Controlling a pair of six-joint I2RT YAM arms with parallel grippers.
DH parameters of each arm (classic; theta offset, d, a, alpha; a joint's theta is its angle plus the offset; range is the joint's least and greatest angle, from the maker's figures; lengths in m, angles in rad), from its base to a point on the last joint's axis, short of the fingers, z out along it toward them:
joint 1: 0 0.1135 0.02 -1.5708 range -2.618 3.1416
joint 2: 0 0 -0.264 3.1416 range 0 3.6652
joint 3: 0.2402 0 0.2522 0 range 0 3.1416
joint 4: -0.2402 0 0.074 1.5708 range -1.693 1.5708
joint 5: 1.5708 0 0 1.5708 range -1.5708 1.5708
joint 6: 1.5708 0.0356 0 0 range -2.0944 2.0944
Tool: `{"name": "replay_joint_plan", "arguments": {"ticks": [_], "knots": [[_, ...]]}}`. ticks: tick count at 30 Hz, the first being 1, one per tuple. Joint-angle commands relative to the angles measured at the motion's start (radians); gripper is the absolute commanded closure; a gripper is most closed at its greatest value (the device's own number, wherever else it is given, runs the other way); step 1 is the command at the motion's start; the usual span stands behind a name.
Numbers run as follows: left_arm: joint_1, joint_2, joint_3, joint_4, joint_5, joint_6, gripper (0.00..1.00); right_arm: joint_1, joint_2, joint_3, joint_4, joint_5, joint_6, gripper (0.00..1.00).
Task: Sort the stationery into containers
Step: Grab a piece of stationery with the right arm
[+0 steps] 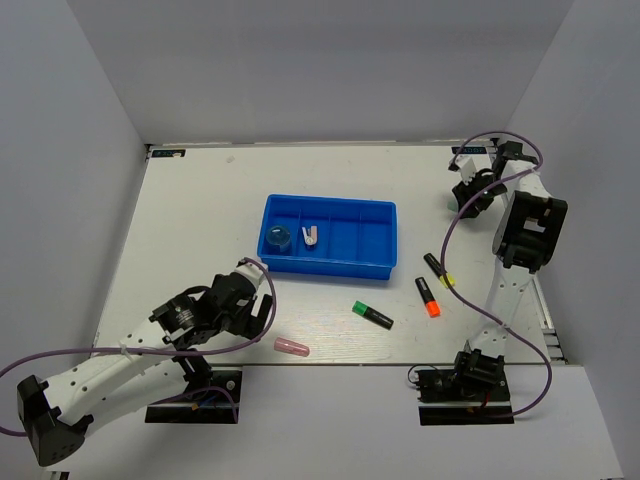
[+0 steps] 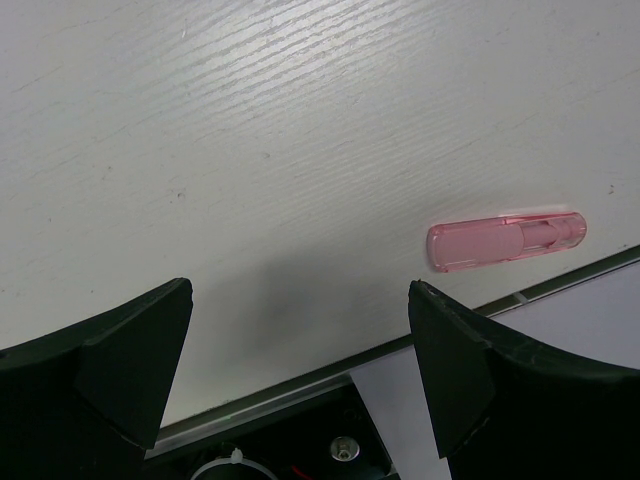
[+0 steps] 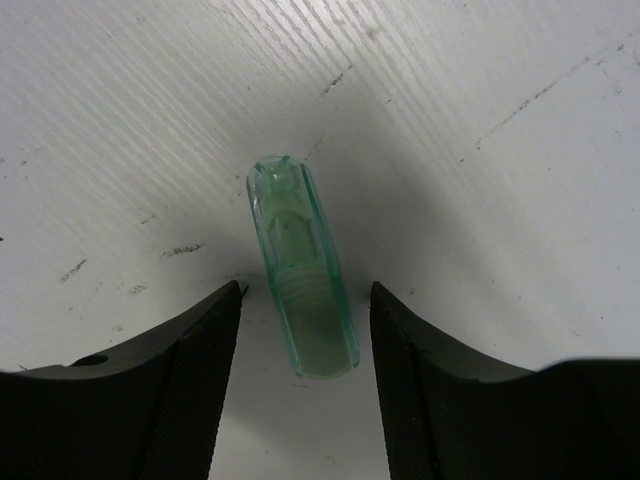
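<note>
While two things are already sitting in the blue tray (image 1: 335,268), most of the sorting is waiting to be done. Seen from above, a round blue item (image 1: 277,240) is lying in the tray's leftmost compartment and a small white piece (image 1: 312,236) is lying in the second from the left; the two right-hand compartments are looking empty. Loose on the white table (image 1: 200,200), to the right of the tray and nearer than it, three black highlighters are lying apart from one another: a yellow-ended highlighter (image 1: 438,268), an orange-ended highlighter (image 1: 428,297) and, further left, a green-ended highlighter (image 1: 372,314). A pink capsule piece (image 1: 292,347) is lying close to the table's near edge. The left gripper (image 2: 300,300) is hanging low near it, fingers spread wide and holding nothing; the pink piece is sitting outside the gap. Near the far right corner, the right gripper (image 3: 306,289) is straddling a green see-through capsule piece (image 3: 295,250) lying flat on the table, with a thin gap showing either side, so it is looking open rather than gripping. Judging by this, five pieces are remaining outside the tray
</note>
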Motion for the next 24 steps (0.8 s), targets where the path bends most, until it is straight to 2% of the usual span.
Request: {"name": "replay_joint_plan", "arguments": {"ticks": [1, 3, 6, 7, 11, 14, 18, 19, 24], "knots": [[0.004, -0.007, -0.007, 0.01, -0.013, -0.007, 0.01, -0.008, 0.011, -0.045, -0.025, 0.042, -0.068, 0.44], [0.006, -0.004, -0.01, 0.011, -0.007, -0.01, 0.01, -0.009, 0.008, -0.065, -0.031, 0.065, -0.105, 0.45], [0.006, 0.001, -0.008, 0.015, -0.004, -0.013, 0.01, -0.008, 0.012, -0.072, -0.057, 0.084, -0.137, 0.56], [0.006, 0.002, -0.007, 0.013, -0.002, -0.014, 0.01, -0.006, 0.014, -0.075, -0.069, 0.09, -0.142, 0.66], [0.006, -0.007, -0.005, 0.011, -0.002, -0.019, 0.01, -0.005, 0.001, -0.103, -0.074, 0.108, -0.163, 0.87], [0.006, -0.008, -0.007, 0.01, 0.001, -0.025, 0.01, -0.005, -0.04, -0.164, -0.063, 0.095, -0.16, 0.96], [0.006, 0.002, -0.01, 0.021, 0.03, -0.04, 0.01, -0.002, -0.155, -0.22, -0.124, 0.0, -0.102, 1.0], [0.006, 0.009, -0.008, 0.028, 0.044, -0.048, 0.01, 0.003, -0.176, -0.229, -0.144, -0.085, -0.095, 1.0], [0.009, 0.036, 0.002, 0.059, 0.056, -0.079, 0.01, 0.046, -0.399, -0.276, -0.322, -0.275, -0.067, 1.0]]}}
